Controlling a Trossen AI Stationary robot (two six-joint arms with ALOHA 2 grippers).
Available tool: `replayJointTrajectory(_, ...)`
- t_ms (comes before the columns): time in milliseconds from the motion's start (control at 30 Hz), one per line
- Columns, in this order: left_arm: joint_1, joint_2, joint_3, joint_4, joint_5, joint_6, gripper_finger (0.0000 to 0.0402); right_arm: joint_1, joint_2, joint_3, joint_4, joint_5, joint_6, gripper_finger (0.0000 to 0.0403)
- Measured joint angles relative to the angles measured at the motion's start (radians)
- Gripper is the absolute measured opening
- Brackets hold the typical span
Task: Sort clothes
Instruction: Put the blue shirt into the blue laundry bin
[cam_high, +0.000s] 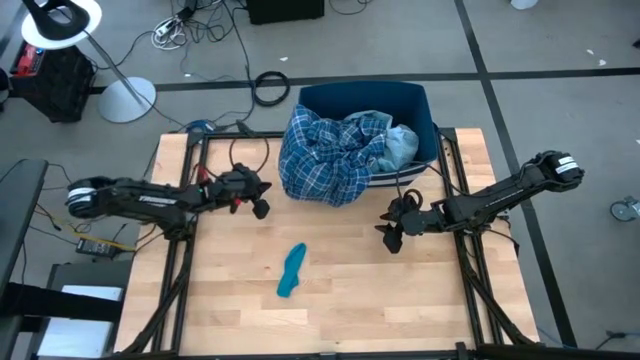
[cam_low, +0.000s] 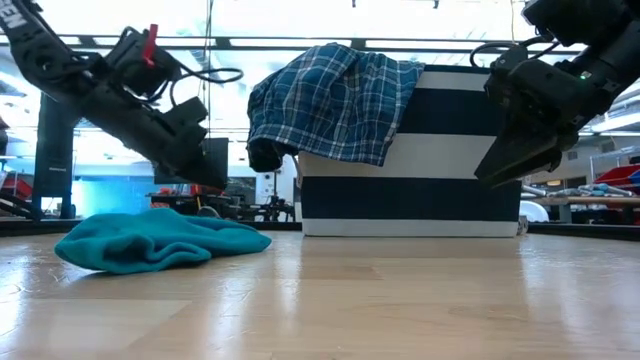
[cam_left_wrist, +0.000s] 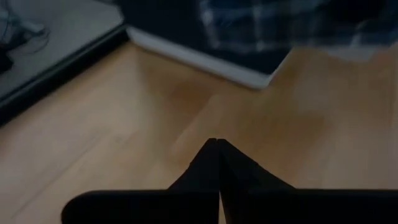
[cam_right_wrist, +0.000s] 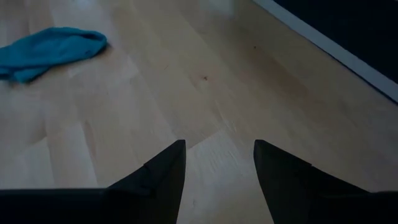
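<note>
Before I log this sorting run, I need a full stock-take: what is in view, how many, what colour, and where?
plaid shirt: one, blue-white, draped over the bin's front rim
denim piece: one, light blue, in the bin beside the shirt
sock: one, teal, flat on the table, near the middle
bin: one, dark blue, at the table's far edge
table: one, light wood
floor lamp: one, white, on the floor beyond the table's left side
left pincer: shut, empty, above the table left of the shirt
right pincer: open, empty, above the table's right part
</note>
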Motion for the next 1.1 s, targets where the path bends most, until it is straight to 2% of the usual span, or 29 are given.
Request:
replayJointTrajectory(167,0.005,0.122,0.012,0.166,0.042,0.047,0.0001,0.0,0.0,0.0,0.001,0.0,-0.025,0.019)
replayJointTrajectory(467,0.013,0.245,0.15,0.17,0.052,0.061,0.0,0.0,0.0,0.0,0.001,0.0,-0.05,0.019)
replayJointTrajectory(700,0.006,0.223,0.255,0.169,0.074,0.098,0.0,0.0,0.0,0.0,0.002,0.0,-0.049,0.019)
replayJointTrajectory(867,-0.013,0.173,0.296,0.162,0.017,0.101,0.0,0.0,0.0,0.0,0.002,0.0,-0.051,0.019)
replayJointTrajectory(1100,-0.044,0.118,0.416,0.09,0.008,0.175,0.0,0.0,0.0,0.0,0.0,0.009,-0.053,0.019)
